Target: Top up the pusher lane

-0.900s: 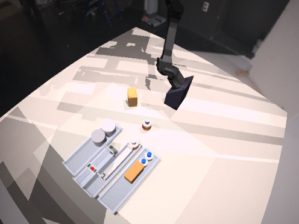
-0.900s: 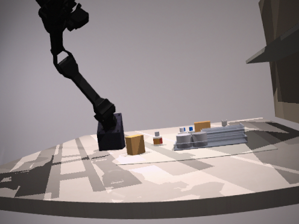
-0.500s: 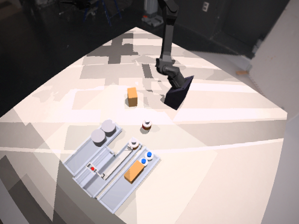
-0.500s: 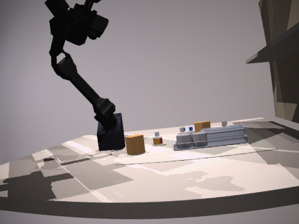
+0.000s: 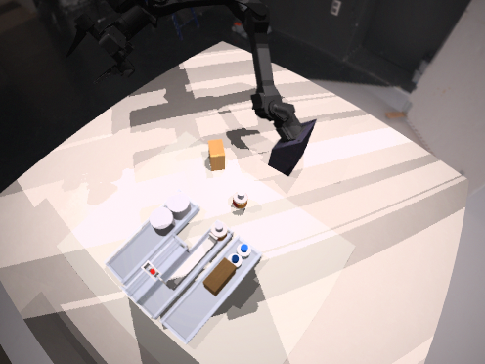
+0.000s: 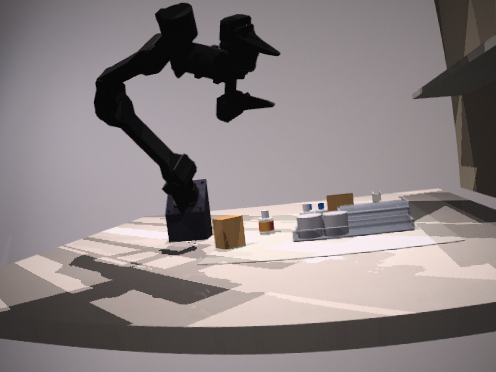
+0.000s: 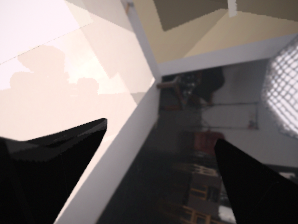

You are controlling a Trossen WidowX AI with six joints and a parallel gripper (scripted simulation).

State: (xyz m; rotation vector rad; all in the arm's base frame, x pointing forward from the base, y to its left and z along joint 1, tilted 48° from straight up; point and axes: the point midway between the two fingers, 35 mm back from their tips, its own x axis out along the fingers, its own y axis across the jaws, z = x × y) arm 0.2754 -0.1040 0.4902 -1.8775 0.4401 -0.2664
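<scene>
The loose jar (image 5: 240, 201) (image 6: 266, 223), with a white cap and a red-brown label, stands on the table in front of the grey lane rack (image 5: 129, 251) (image 6: 380, 216). A like jar (image 5: 218, 230) stands at the front end of the middle lane. My gripper (image 5: 93, 59) (image 6: 272, 77) (image 7: 161, 133) is open and empty. It hangs high in the air, far above and to the side of the jars. The wrist view shows only the table's edge and the room beyond.
An orange-brown box (image 5: 216, 155) (image 6: 229, 231) stands between the arm's base (image 5: 290, 147) (image 6: 190, 215) and the rack. Two grey cylinders (image 5: 168, 212) (image 6: 322, 224) fill the left lane's front. Two blue-capped jars (image 5: 240, 254) (image 6: 314, 206) and a brown block (image 5: 220, 275) (image 6: 340, 201) sit in the right lane.
</scene>
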